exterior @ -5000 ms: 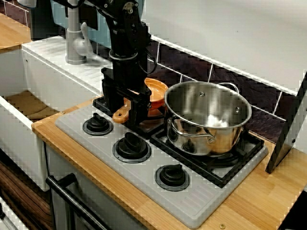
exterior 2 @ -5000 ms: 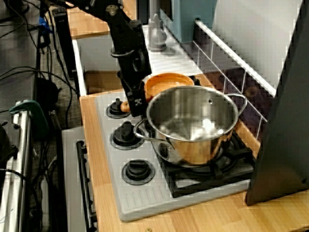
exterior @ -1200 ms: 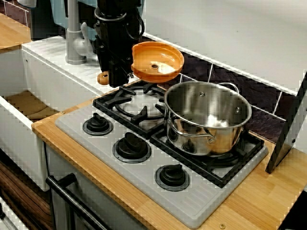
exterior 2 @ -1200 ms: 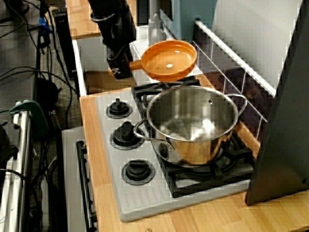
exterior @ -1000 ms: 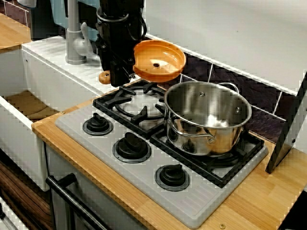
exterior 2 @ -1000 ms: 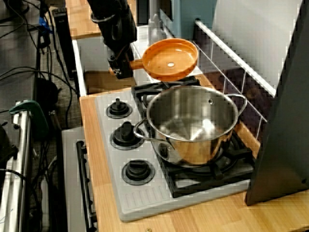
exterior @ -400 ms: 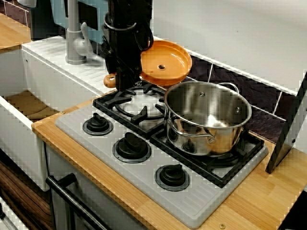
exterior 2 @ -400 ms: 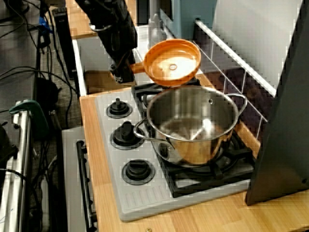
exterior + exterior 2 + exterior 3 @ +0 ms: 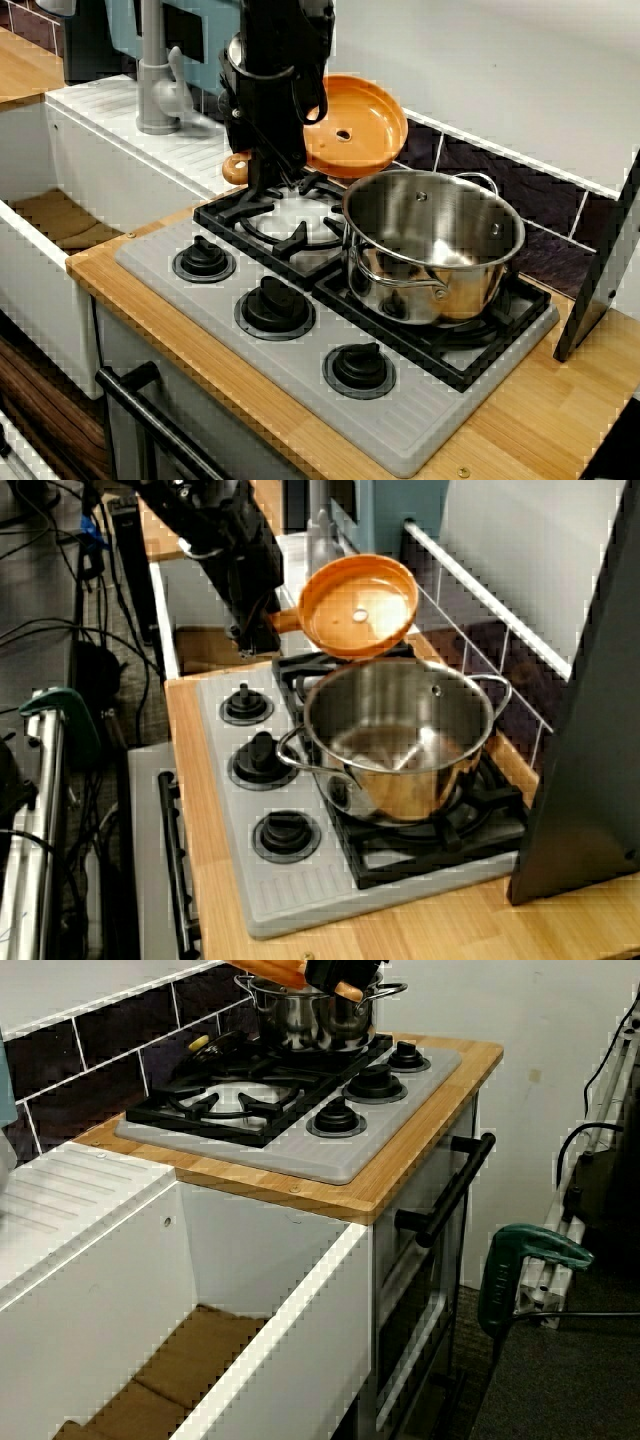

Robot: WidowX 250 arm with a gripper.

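View from the front corner of the stove: black robot hand (image 9: 258,160), fingers closed tight on the stubby handle of a round orange plastic frying pan (image 9: 352,125). Pan lifted clear of the stove, in the air above the back-left black burner grate (image 9: 268,212), tilted so the inside faces forward and up. Handle end poking out on the left of the hand, bowl of the pan stretching away to the right, long axis running from the hand toward the shiny steel cooking pot (image 9: 435,245). Lower rim of the pan close by the pot's back-left edge; touching or apart, impossible to tell here. Pot seated on the right burner of the grey stovetop (image 9: 415,435), set into a wooden bench (image 9: 560,420). Grey tap (image 9: 155,85) behind, on a white drainer.

View from the stove's right end: hand (image 9: 258,630) at left, pan (image 9: 360,605) just to its right, tipped toward the camera, small hole at its centre. Lower rim of the pan just above and behind the rim of the pot (image 9: 400,740). Three black knobs (image 9: 262,760) in a row along the front.

Low view from the sink side: only a sliver of pan (image 9: 275,968) and hand (image 9: 340,970) at the top edge, in front of the pot (image 9: 300,1015). White sink (image 9: 280,1290) in the foreground, green clamp (image 9: 530,1255) at right.
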